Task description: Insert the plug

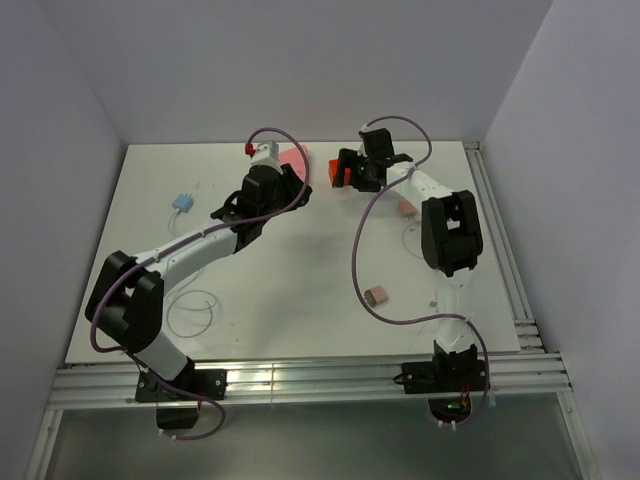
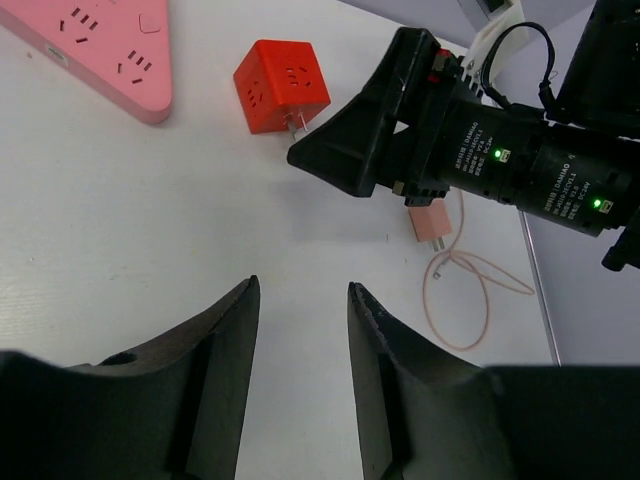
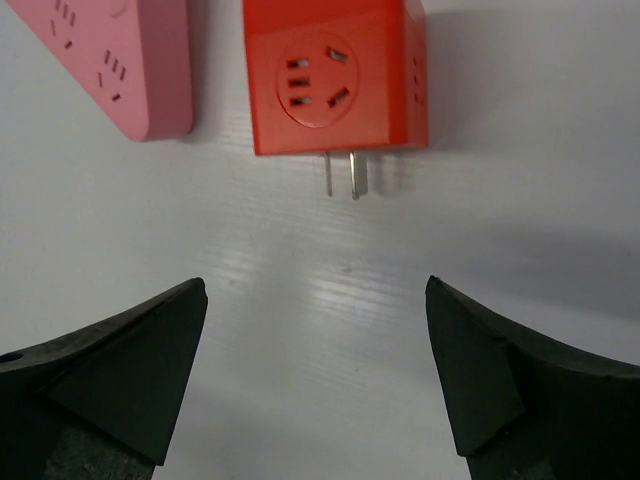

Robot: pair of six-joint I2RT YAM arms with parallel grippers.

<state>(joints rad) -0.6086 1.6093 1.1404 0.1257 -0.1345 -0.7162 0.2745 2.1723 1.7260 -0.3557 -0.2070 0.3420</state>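
Red plug lying on counter

Two metal prongs and a round socket face are shown; it is laid just beside the pink power strip. The right fingers are spread wide and empty before the prongs; the left fingers are parted partway, empty.

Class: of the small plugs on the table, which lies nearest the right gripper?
The red cube plug, prongs facing the right gripper; the blue plug and pinkish plugs lie farther off.
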